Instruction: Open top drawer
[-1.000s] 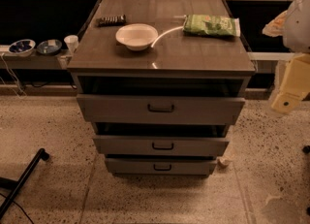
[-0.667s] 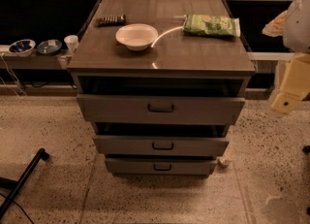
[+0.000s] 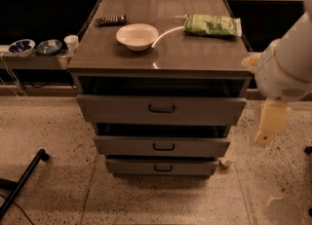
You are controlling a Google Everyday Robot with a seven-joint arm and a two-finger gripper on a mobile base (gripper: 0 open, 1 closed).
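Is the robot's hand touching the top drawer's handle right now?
No, the hand hangs to the right of the cabinet, apart from the top drawer and its handle.

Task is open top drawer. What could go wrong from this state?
1. The hand hangs right of the cabinet, apart from the top drawer; swinging in, it may clip the drawer's right corner.
2. The handle is small, and the middle drawer just below has a lookalike; a low approach may catch the wrong one.
3. A jerky pull might shake the bowl on top.
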